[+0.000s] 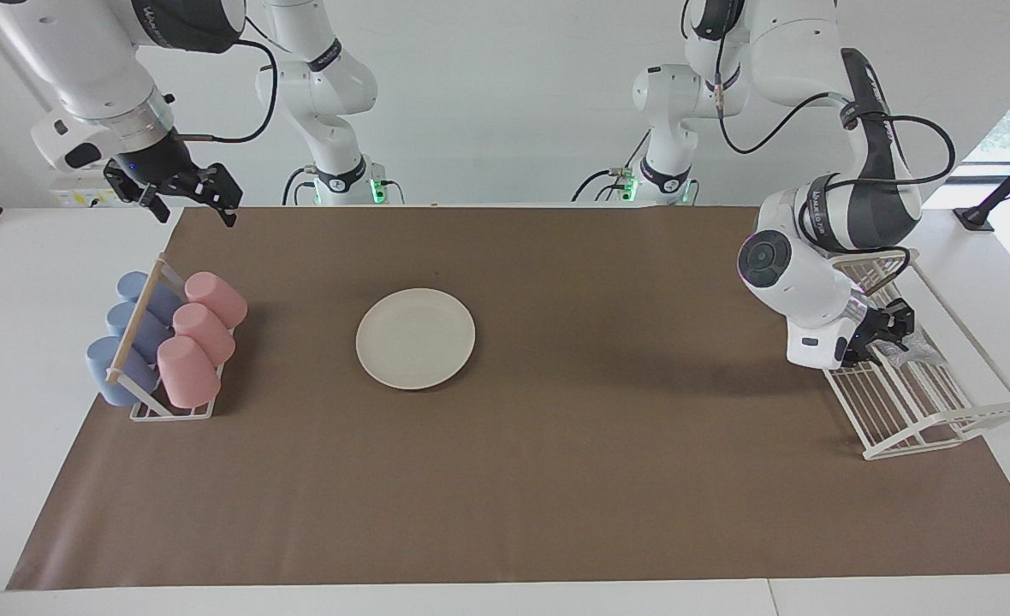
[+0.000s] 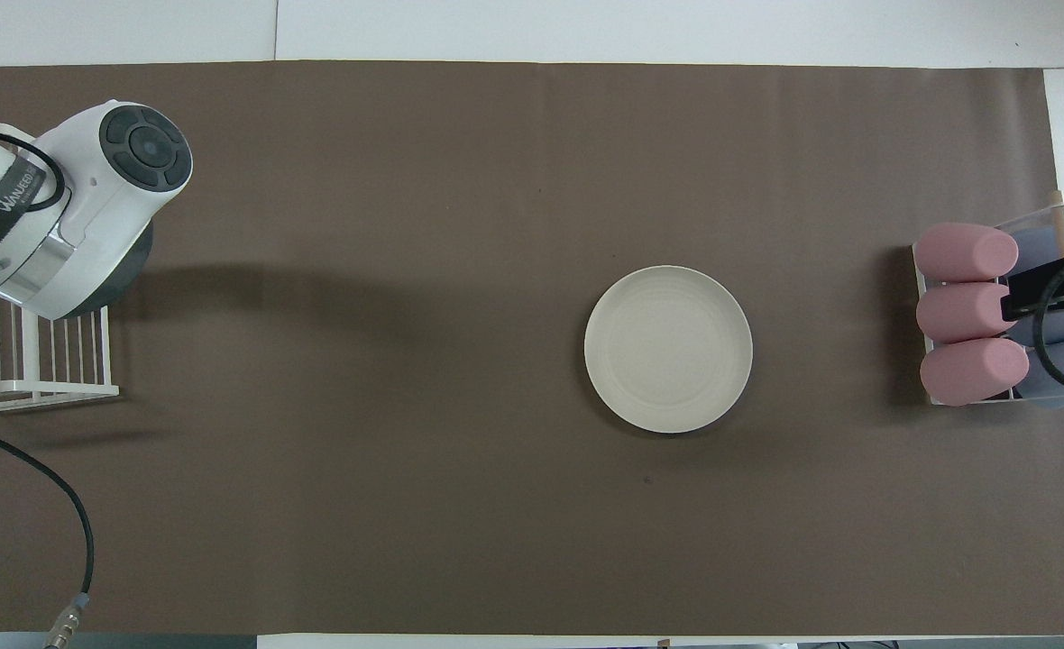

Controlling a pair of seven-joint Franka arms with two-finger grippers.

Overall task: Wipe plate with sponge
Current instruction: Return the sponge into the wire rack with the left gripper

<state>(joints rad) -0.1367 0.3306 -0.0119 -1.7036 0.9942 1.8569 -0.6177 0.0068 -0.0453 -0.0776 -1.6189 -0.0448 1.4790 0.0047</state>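
The cream-white plate [image 1: 415,338] lies flat on the brown mat near the middle of the table; it also shows in the overhead view [image 2: 667,347]. The silvery-grey sponge [image 1: 917,346] lies in the white wire rack [image 1: 916,402] at the left arm's end of the table. My left gripper [image 1: 888,329] is at the top edge of that rack, right at the sponge. In the overhead view the left arm's wrist [image 2: 72,207] hides both the gripper and the sponge. My right gripper [image 1: 193,210] waits open and empty in the air above the cup rack.
A rack [image 1: 171,411] holding three pink cups [image 1: 201,334] and three blue cups [image 1: 133,329] stands at the right arm's end of the table. The brown mat [image 1: 599,479] covers most of the table. The wire rack also shows in the overhead view [image 2: 36,388].
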